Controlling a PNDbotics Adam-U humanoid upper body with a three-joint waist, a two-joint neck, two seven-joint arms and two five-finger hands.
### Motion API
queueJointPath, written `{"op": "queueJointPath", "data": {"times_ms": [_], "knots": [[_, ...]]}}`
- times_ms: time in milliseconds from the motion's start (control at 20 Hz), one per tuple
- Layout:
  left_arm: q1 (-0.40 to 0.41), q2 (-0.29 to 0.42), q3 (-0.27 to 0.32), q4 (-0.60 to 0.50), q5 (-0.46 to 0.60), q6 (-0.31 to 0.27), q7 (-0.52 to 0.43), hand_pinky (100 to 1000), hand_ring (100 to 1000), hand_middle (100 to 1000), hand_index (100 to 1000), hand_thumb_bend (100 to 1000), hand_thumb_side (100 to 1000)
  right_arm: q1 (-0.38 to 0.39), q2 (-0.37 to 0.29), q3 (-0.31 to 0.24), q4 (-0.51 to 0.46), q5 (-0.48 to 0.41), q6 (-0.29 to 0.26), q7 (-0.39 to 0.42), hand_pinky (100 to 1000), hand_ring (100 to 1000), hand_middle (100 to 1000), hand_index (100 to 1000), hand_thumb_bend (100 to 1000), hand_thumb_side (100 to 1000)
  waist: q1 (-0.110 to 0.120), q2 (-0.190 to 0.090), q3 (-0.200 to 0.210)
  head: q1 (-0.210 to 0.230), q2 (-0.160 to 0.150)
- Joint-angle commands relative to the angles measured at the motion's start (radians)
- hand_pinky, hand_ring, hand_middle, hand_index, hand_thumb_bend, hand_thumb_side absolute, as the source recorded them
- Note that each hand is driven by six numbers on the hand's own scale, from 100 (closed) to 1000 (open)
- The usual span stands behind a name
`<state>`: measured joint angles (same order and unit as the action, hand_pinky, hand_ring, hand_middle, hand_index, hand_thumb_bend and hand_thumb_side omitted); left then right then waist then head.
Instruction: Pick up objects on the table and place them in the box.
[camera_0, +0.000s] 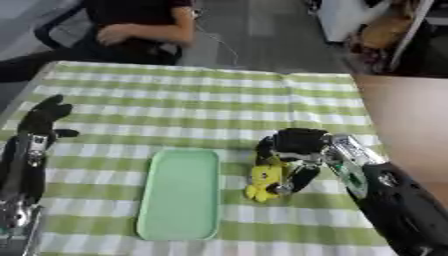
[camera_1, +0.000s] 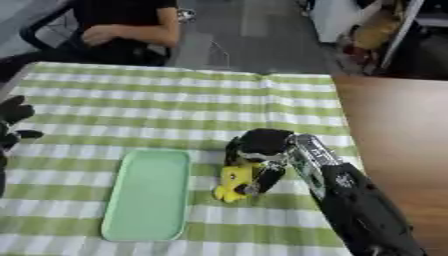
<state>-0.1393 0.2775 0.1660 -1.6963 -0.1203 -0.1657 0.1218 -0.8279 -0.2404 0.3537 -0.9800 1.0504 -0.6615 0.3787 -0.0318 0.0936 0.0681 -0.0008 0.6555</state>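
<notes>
Left eye view: right robot hand (camera_0: 296, 145) curled round yellow toy (camera_0: 265, 181), just right of pale green tray (camera_0: 181, 192) on checked worktop (camera_0: 201, 107); toy low, touching cloth or barely lifted, cannot tell; step: grasp made, carry pending; next move calls for lift, short shift leftward over tray, release; left robot hand (camera_0: 42, 120) idle at left edge, fingers relaxed
</notes>
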Motion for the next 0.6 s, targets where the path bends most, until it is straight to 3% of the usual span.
{"op": "queueJointPath", "data": {"times_ms": [50, 350, 400, 600], "knots": [[-0.011, 0.007, -0.001, -0.024, -0.001, -0.001, 0.002, 622, 825, 898, 767, 676, 1000, -0.006, -0.015, -0.007, -0.001, 0.014, -0.007, -0.028, 100, 276, 421, 482, 242, 324, 0.005, -0.007, 0.0, -0.006, -0.011], [-0.01, 0.007, -0.001, -0.024, -0.002, 0.0, 0.003, 622, 826, 898, 767, 675, 1000, -0.005, -0.017, -0.009, 0.004, 0.014, -0.016, -0.059, 100, 229, 358, 431, 194, 317, 0.005, -0.008, 0.0, -0.005, -0.01], [-0.01, 0.007, -0.001, -0.024, -0.002, 0.0, 0.004, 621, 827, 898, 767, 676, 1000, -0.005, -0.017, -0.009, 0.004, 0.011, -0.018, -0.064, 100, 188, 313, 394, 134, 305, 0.005, -0.008, 0.0, -0.005, -0.01], [-0.01, 0.007, -0.002, -0.024, -0.002, 0.001, 0.004, 621, 827, 898, 767, 676, 1000, -0.005, -0.019, -0.009, 0.003, 0.002, -0.019, -0.083, 100, 129, 234, 334, 100, 296, 0.005, -0.008, -0.001, -0.004, -0.01]]}}
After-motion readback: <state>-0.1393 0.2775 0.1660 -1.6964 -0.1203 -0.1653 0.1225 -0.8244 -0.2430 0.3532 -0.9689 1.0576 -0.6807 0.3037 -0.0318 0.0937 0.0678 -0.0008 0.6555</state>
